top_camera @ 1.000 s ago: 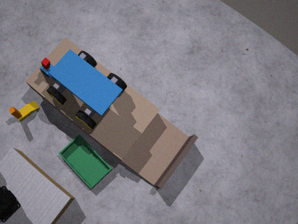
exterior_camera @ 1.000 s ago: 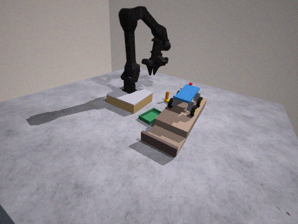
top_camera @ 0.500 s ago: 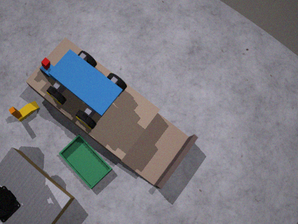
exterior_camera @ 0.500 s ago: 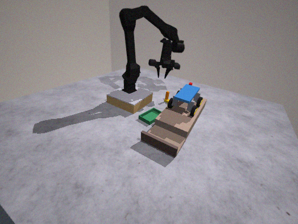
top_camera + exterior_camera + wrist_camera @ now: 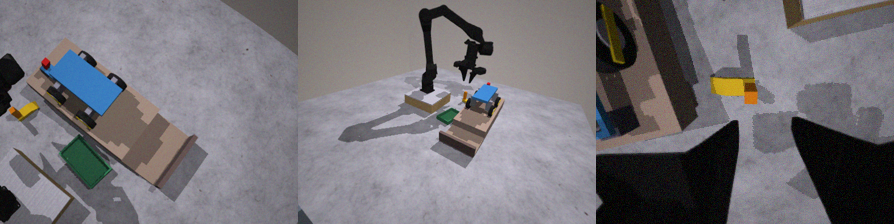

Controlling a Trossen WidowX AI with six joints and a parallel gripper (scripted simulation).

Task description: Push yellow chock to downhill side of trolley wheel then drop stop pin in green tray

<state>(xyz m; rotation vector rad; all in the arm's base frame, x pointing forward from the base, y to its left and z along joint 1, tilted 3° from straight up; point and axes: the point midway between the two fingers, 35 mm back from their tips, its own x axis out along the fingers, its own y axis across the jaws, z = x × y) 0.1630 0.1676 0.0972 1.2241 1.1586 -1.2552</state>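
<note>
The trolley (image 5: 85, 82) (image 5: 484, 93), with a blue deck and black wheels, stands on the upper part of the ramp (image 5: 114, 119) (image 5: 471, 117) (image 5: 666, 112). The red-headed stop pin (image 5: 45, 63) (image 5: 488, 83) stands at its uphill end. The yellow chock (image 5: 28, 110) (image 5: 465, 100) (image 5: 728, 86) lies on the floor beside the ramp, its orange handle (image 5: 15, 112) (image 5: 465, 95) (image 5: 751, 96) upright. The green tray (image 5: 85, 162) (image 5: 448, 116) is empty. My gripper (image 5: 467, 81) (image 5: 764, 124) is partly open and empty, pointing down well above the floor near the chock. Its fingertips are not visible in the top view.
The robot's base block (image 5: 42, 196) (image 5: 417, 101) (image 5: 846, 7) stands on the tray's side of the ramp. A raised end board (image 5: 177, 162) (image 5: 457, 144) crosses the ramp's downhill end. The tray sits close beside the ramp's long side, between it and the base block.
</note>
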